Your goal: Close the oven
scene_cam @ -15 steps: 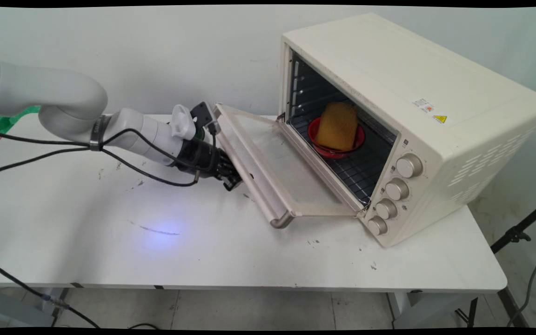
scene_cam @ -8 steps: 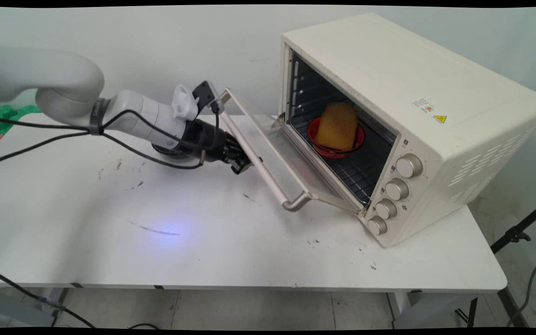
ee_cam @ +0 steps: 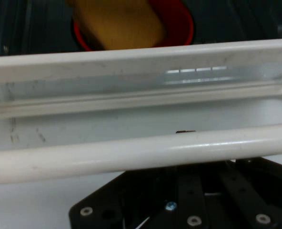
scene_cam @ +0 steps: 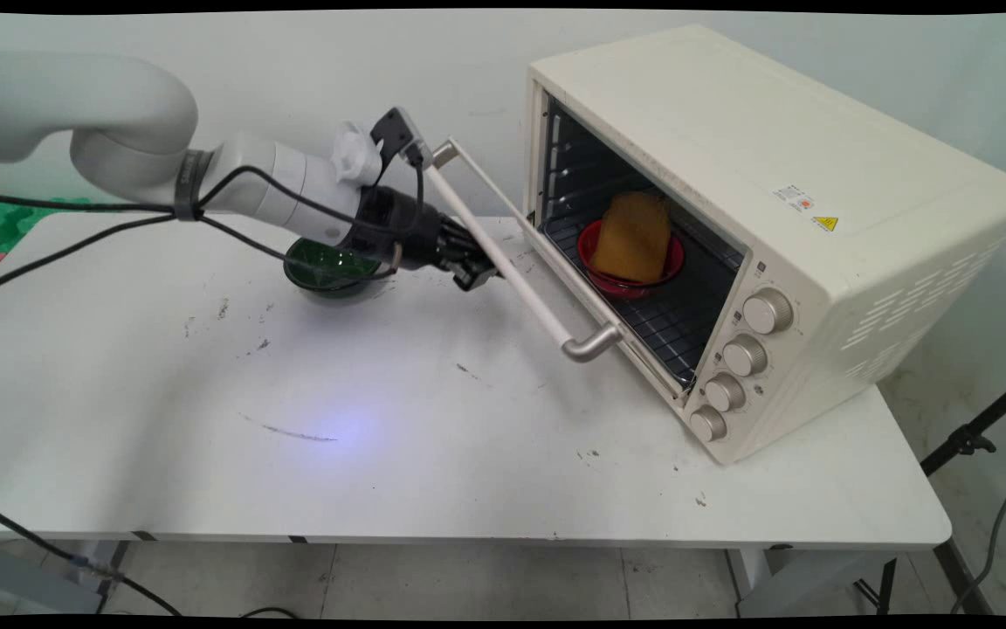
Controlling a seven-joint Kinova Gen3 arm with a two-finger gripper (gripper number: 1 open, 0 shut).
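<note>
Gripper (scene_cam: 475, 278) under door handle (scene_cam: 512, 271) | oven (scene_cam: 774, 227) door half-open (bowl (scene_cam: 328, 271) beside)

Sitting on the white desk (scene_cam: 433, 472), toward its right end: a cream toaster oven (scene_cam: 782, 236), door (scene_cam: 512, 262) hanging partly open; resting inside on the rack, a red bowl (scene_cam: 630, 266) holding a yellow sponge-like block (scene_cam: 634, 236); standing behind the arm, a green bowl (scene_cam: 328, 269).
</note>
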